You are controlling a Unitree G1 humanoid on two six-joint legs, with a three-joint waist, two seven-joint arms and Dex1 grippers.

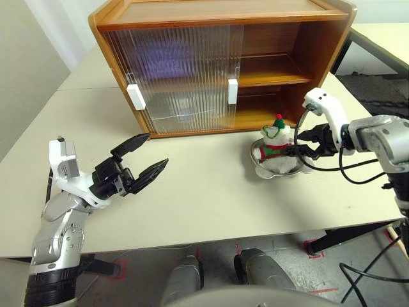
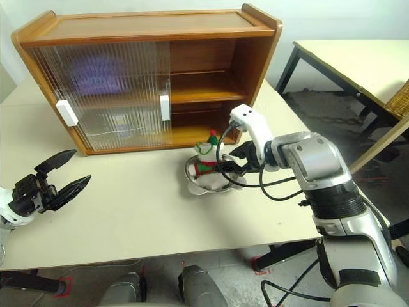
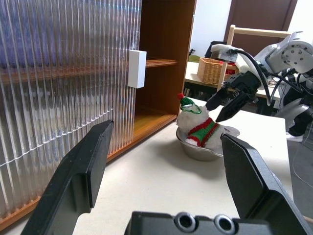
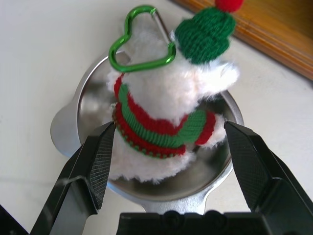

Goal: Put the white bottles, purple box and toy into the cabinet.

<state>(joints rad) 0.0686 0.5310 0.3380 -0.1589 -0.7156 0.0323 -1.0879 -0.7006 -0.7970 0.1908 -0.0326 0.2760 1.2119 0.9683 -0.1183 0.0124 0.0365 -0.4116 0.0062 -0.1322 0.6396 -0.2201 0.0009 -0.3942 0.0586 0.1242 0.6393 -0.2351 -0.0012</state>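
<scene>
Toy (image 1: 276, 148) sitting upright in shallow metal bowl (image 1: 278, 171) on tan table (image 1: 211, 198), right of frame centre, just in front of cabinet's open right half. Green heart-shaped carabiner (image 4: 141, 40) clipped near its hat. Right gripper (image 1: 299, 149) at toy from the right, fingers (image 4: 95, 169) spread wide either side of the plush, not clamped. Cabinet (image 1: 217, 61) at upper centre, both ribbed sliding doors (image 1: 176, 73) over left half. Left gripper (image 1: 144, 160) at lower left, released, fingers apart, nothing held, well clear of toy.
</scene>
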